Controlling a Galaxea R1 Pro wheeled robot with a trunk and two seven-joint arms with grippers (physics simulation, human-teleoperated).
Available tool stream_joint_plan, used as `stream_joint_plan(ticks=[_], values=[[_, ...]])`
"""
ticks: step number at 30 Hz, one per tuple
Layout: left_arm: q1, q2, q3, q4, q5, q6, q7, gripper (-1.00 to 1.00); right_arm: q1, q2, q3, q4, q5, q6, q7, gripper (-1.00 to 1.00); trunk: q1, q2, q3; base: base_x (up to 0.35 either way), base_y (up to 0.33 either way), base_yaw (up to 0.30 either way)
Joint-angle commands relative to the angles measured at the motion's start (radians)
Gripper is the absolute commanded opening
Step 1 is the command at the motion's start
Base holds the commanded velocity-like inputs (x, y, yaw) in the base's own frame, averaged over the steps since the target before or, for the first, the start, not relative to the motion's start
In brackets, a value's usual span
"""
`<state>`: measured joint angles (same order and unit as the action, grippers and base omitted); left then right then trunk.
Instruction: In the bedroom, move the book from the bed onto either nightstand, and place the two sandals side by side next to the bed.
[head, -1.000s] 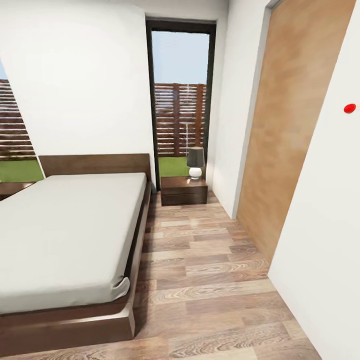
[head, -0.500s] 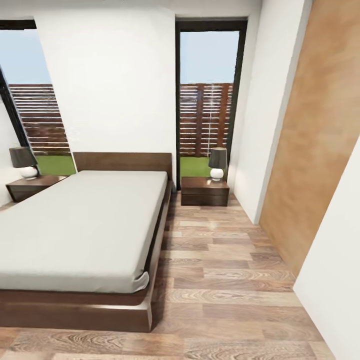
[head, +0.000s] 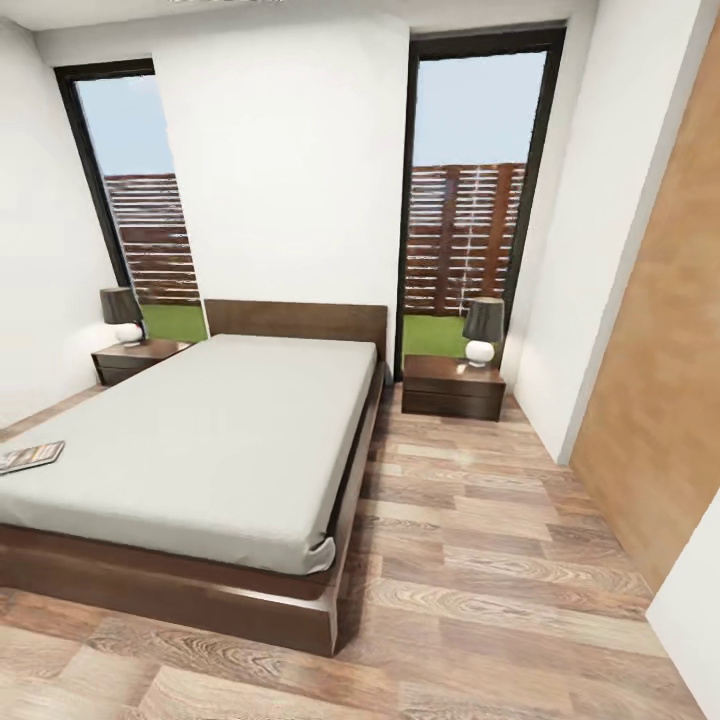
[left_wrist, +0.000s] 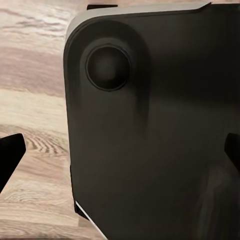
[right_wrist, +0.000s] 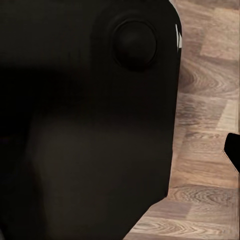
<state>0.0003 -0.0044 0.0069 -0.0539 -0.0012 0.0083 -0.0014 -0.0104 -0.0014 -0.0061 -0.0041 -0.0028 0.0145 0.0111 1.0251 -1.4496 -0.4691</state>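
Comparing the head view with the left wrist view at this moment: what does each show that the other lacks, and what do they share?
Head view alone: the bed with the book lying at its near left edge, two nightstands each carrying a lamp, and tall windows onto a slatted fence. Left wrist view alone: a dark rounded robot body panel up close, with dark fingertips at the frame's edges. Shared: the wood-plank floor.

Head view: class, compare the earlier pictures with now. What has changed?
The camera swung left: the left window, the left nightstand and the book on the bed came into view. Nothing in the room itself moved.
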Motion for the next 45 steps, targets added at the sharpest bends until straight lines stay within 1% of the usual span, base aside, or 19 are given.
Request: stream_joint_plan(ticks=[1,45], values=[[0.0,0.0,0.001,-0.001,0.0,0.001,0.0,1.0,0.0,0.0,0.0,0.0,0.0,0.001,0.001,1.0,0.0,0.0,-0.001,0.0,0.0,0.297],[0.0,0.0,0.001,-0.001,0.0,0.001,0.0,1.0,0.0,0.0,-0.002,0.0,0.0,0.002,0.004,1.0,0.0,0.0,-0.001,0.0,0.0,0.297]])
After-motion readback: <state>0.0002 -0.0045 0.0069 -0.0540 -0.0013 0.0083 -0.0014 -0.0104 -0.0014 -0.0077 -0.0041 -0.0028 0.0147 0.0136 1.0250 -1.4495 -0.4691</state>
